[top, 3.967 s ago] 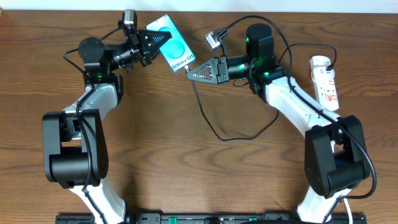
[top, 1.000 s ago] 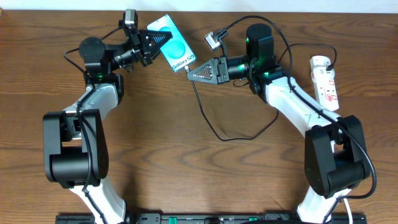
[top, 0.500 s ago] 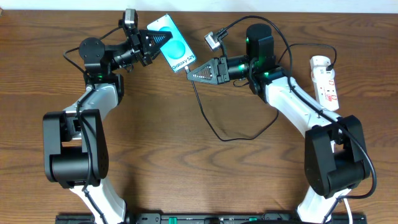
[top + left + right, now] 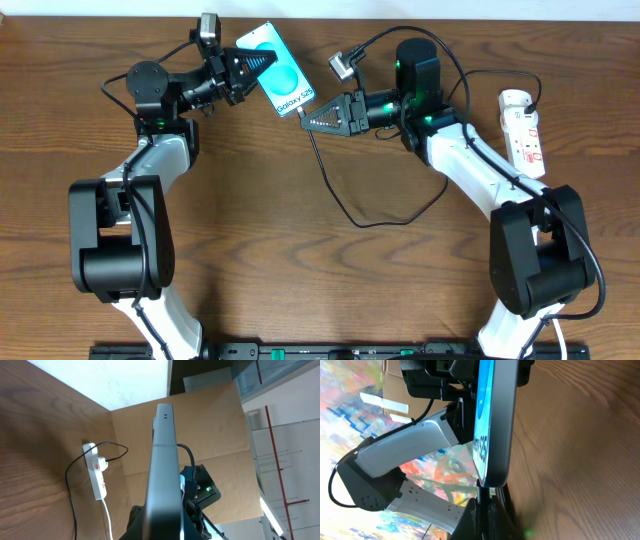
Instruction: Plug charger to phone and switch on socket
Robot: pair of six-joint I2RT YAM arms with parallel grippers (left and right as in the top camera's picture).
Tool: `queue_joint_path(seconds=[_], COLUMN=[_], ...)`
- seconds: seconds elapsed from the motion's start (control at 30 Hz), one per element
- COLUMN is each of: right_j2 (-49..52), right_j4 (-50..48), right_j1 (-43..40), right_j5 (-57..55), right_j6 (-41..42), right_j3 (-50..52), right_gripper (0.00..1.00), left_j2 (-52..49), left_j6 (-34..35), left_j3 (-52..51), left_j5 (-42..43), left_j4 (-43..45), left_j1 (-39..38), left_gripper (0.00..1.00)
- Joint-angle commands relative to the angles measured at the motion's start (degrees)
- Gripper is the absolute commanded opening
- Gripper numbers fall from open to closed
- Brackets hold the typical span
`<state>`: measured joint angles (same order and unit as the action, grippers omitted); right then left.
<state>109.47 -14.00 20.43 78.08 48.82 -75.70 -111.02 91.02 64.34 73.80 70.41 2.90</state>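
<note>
Nearest, slack of the charger (image 4: 340,200) loops on the surface (image 4: 300,290) — light and limp, stiff only at the plug tip, so the hold belongs just behind it. The right jaws (image 4: 312,118) are closed there, tip at the 5 o'clock end of the phone (image 4: 278,76); whether it is seated I cannot tell. The phone — rigid, slick glass — is clamped at its 9 o'clock edge by the left jaws (image 4: 245,66). The socket (image 4: 524,130) lies at 3 o'clock, well apart.

Printed in black at the lower end of the teal screen of the phone (image 4: 280,72), read from overhead: "Galaxy S25". Same print edge-on in the right wrist view, only the ending "S25" readable. Red markings on the socket (image 4: 524,128) too small to make out.
</note>
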Motion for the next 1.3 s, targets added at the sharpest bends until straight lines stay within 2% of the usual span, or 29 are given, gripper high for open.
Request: queue_joint_path(seconds=[0.0,0.77,1.27], right_j2=[0.3,0.3,0.3], right_j4=[-0.4,-4.6,-4.7], right_j1=[-0.1,-0.1,-0.1], right_j5=[-1.5,-2.7,-2.7], right_j6=[0.5,6.5,6.2], right_j3=[-0.6,-0.6,-0.6], right_gripper=[0.01,0.01,0.01], left_j2=[-0.1,-0.1,-0.1], left_j6=[-1.8,-2.9,-3.6], left_j3=[0.6,0.6,0.6], left_j5=[4.0,4.3,7.1], left_j4=[0.8,0.8,0.8], left_j1=[-0.2,-0.8,-0.9], left_gripper=[0.08,0.08,0.07])
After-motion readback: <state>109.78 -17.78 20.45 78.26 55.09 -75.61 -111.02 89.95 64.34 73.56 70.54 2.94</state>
